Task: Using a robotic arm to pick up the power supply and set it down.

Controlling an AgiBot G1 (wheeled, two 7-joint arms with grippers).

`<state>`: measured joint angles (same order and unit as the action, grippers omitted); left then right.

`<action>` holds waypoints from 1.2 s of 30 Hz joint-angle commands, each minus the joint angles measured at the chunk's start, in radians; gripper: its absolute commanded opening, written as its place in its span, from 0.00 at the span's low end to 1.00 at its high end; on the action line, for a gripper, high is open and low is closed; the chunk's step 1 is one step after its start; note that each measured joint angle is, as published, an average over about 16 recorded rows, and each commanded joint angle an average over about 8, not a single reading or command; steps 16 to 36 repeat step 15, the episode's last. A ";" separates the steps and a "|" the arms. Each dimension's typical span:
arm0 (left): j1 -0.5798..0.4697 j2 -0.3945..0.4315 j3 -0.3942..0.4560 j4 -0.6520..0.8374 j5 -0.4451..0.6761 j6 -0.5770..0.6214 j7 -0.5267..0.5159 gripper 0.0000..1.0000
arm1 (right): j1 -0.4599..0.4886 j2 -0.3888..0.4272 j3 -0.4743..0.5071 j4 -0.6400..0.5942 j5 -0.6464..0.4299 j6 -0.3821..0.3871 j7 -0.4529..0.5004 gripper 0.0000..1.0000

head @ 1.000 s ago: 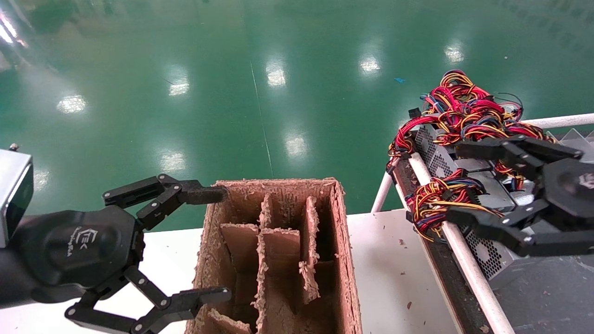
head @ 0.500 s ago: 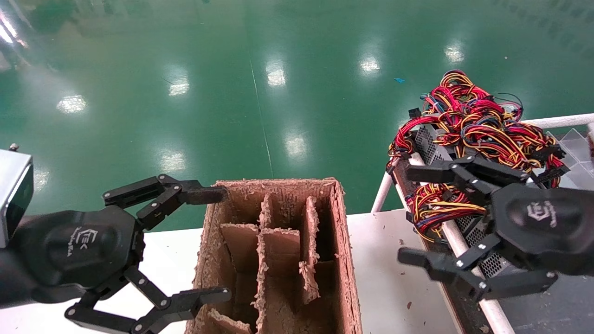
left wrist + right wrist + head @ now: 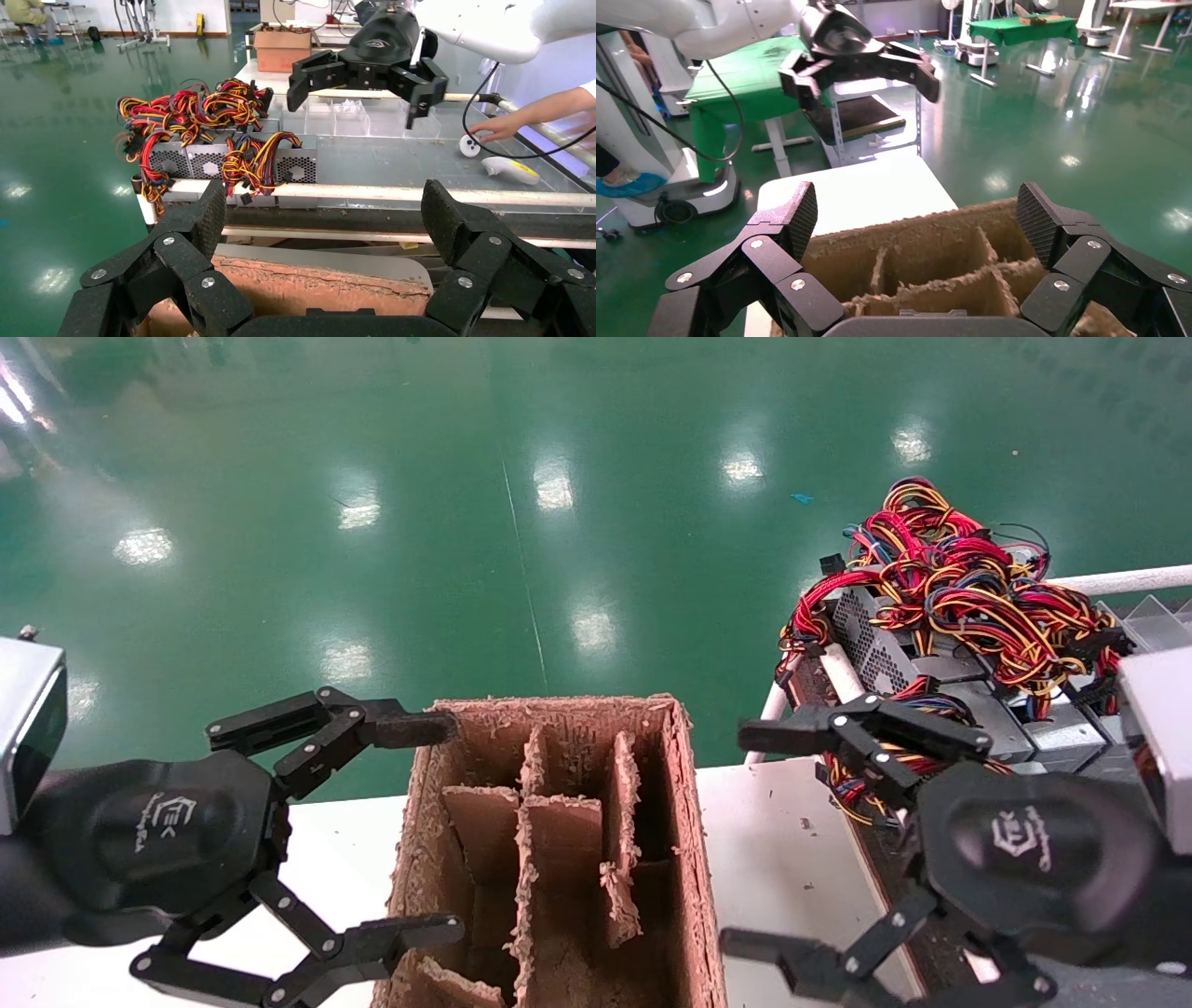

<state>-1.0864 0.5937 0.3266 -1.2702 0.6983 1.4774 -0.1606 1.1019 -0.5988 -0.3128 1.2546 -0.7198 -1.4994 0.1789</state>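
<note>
Several grey power supply boxes [image 3: 987, 710] with honeycomb vents lie on a railed bench at the right, under tangled red, yellow and black wires [image 3: 959, 579]. The left wrist view shows their vent faces [image 3: 295, 160]. My right gripper [image 3: 736, 840] hovers open and empty over the white table's right edge, between the power supplies and the cardboard box [image 3: 694, 859]. Its wrist view looks down into the box's divided cells [image 3: 912, 242]. My left gripper [image 3: 453, 829] stands open and empty, its fingertips at the box's left wall.
The white table [image 3: 792, 877] carries the brown cardboard box with torn dividers. White tube rails [image 3: 843, 677] edge the bench. Clear plastic trays [image 3: 1155, 617] sit behind the wires. A person's hand [image 3: 495, 126] rests on the bench's far side. Green floor lies beyond.
My right gripper has moved left and toward me, from over the power supplies to above the table edge beside the box, open and empty throughout. The left gripper has not moved.
</note>
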 commanded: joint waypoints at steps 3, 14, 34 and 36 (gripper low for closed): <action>0.000 0.000 0.000 0.000 0.000 0.000 0.000 1.00 | -0.036 -0.016 0.043 0.038 -0.013 0.004 0.010 1.00; 0.000 0.000 0.000 0.000 0.000 0.000 0.000 1.00 | -0.042 -0.018 0.051 0.045 -0.018 0.006 0.012 1.00; 0.000 0.000 0.000 0.000 0.000 0.000 0.000 1.00 | -0.041 -0.018 0.050 0.044 -0.018 0.006 0.012 1.00; 0.000 0.000 0.000 0.000 0.000 0.000 0.000 1.00 | -0.041 -0.018 0.050 0.044 -0.018 0.006 0.012 1.00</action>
